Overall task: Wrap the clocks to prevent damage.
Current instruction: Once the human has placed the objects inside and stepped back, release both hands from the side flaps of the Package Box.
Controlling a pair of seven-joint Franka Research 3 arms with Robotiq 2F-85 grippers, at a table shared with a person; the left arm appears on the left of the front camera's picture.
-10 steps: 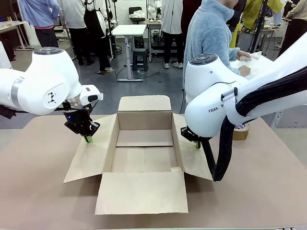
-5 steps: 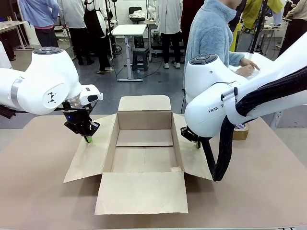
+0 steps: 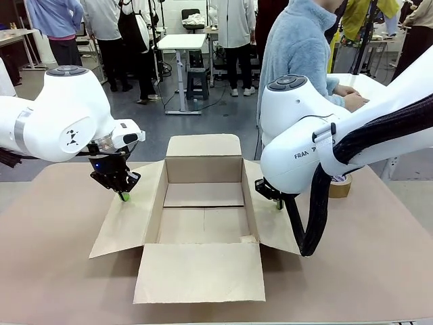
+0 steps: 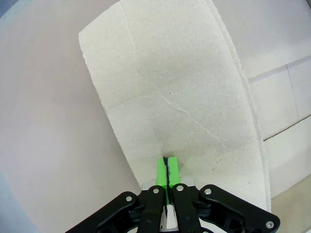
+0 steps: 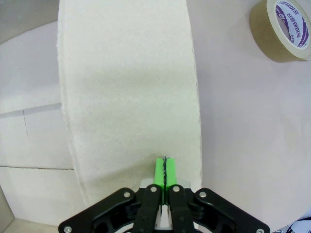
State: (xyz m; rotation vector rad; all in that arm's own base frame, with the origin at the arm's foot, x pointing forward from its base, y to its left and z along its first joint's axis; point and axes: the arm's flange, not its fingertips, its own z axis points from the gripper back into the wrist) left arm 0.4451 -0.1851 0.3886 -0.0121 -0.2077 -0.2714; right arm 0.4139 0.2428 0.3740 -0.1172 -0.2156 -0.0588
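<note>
The brown desk (image 3: 379, 271) spans the front view, and at its middle sits an open cardboard box (image 3: 203, 169) with all four flaps spread outward and nothing inside. Your left arm (image 3: 61, 115) reaches in over the box's left flap (image 3: 128, 223), and your right arm (image 3: 304, 135) hangs over the right flap (image 3: 270, 227). A person (image 3: 294, 47) in a pale blue fleece stands at the far side, turned to a white table behind the right arm, with a hand (image 3: 353, 101) on it. Where the clocks lie you cannot tell, since the arm hides most of that table. A brown tape roll (image 3: 339, 185) lies on the desk just beside the right flap. Your left jaws are fully closed on nothing, green pads (image 4: 161, 170) pressed together, tips at the left flap. Your right jaws are likewise closed and empty, pads (image 5: 159, 170) together over the right flap. Whether either tip touches the cardboard you cannot tell.
</note>
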